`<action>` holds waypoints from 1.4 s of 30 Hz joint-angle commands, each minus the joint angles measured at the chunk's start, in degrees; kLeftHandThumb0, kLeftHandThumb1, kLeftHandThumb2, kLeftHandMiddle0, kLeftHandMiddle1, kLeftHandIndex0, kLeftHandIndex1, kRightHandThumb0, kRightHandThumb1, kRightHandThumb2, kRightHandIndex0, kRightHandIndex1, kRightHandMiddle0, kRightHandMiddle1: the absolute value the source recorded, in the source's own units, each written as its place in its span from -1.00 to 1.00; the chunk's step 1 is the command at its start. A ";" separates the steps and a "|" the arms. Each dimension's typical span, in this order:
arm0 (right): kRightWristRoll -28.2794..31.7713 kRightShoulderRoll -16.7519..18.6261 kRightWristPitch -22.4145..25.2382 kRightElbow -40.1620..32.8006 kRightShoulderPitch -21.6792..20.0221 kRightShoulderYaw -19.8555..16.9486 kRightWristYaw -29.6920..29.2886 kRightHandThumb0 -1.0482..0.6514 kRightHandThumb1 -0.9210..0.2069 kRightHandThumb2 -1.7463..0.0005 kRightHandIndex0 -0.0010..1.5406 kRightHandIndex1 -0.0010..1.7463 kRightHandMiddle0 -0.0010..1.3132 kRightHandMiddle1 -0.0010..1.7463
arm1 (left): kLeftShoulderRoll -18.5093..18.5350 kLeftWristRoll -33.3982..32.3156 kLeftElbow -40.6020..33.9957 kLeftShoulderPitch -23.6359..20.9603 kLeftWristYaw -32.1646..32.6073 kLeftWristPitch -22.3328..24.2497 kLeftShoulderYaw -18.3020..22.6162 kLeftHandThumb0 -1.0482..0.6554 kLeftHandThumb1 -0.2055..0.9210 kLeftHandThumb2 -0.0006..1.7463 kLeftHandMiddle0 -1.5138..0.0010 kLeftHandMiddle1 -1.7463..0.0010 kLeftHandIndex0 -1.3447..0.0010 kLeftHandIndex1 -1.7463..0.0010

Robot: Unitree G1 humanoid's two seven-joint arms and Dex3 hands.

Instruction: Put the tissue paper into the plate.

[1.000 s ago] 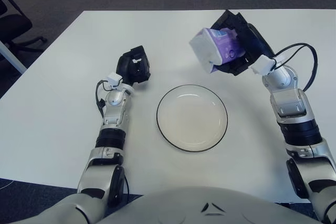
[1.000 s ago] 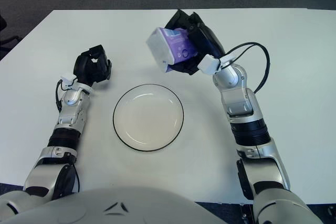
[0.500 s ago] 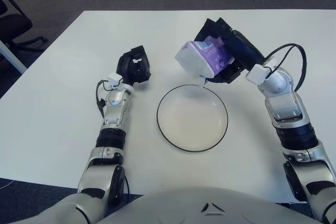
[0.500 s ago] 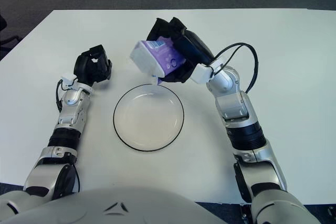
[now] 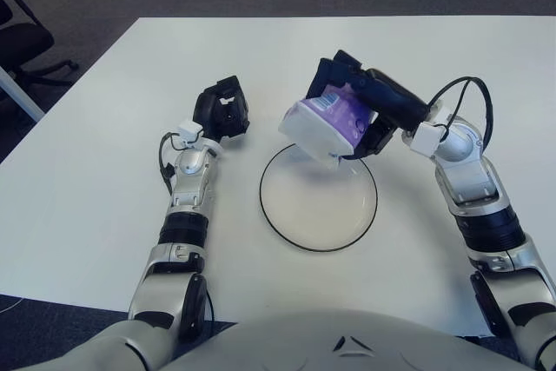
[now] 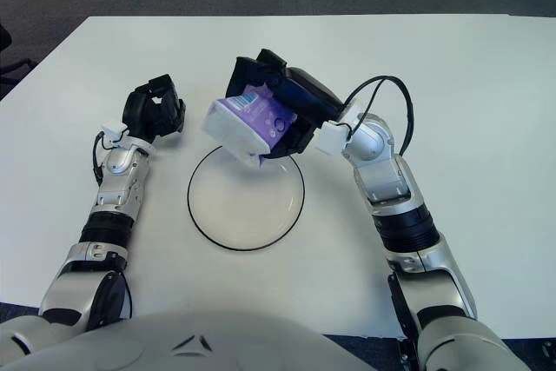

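My right hand (image 5: 369, 110) is shut on a purple and white pack of tissue paper (image 5: 324, 122) and holds it tilted in the air over the far rim of the plate. The white plate with a dark rim (image 5: 318, 206) lies on the table in front of me; it holds nothing. In the right eye view the pack (image 6: 248, 125) hangs over the plate (image 6: 245, 206) the same way. My left hand (image 5: 221, 109) rests on the table to the left of the plate.
The white table (image 5: 78, 180) carries only the plate. Office chair bases (image 5: 26, 45) stand on the dark floor beyond the table's far left corner.
My right hand has carried the tissue pack down and to the left, from beyond the plate to above its far rim. The left hand has not moved.
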 commanded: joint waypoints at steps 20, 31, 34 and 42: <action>5.90 -2.92 0.78 -3.34 -2.12 0.62 12.17 0.23 -0.36 -0.13 -0.61 1.00 -0.34 0.85 | -2.04 3.46 6.19 8.75 5.24 0.23 -0.84 -0.29 0.44 0.29 -0.86 -1.00 -0.72 -1.00; 5.97 -4.18 -3.39 -1.25 -3.53 1.16 16.54 0.45 0.21 -0.69 -0.98 0.18 -0.91 0.54 | -1.63 3.23 5.16 9.08 4.55 2.63 -1.60 -0.29 0.45 0.26 -0.80 -1.00 -0.64 -1.00; 5.03 -4.40 -5.63 -0.34 -3.73 1.14 16.59 0.46 0.21 -0.73 -0.99 -0.10 -0.97 0.40 | -1.71 2.89 4.54 9.24 4.49 3.58 -1.69 -0.28 0.43 0.25 -0.78 -1.00 -0.62 -1.00; 3.15 -5.75 -12.56 3.42 -5.50 1.72 17.43 0.32 0.09 -0.63 -1.00 -0.72 -1.00 -0.04 | -2.00 3.69 3.75 9.58 5.67 3.27 -2.02 -0.27 0.40 0.25 -0.73 -1.00 -0.59 -1.00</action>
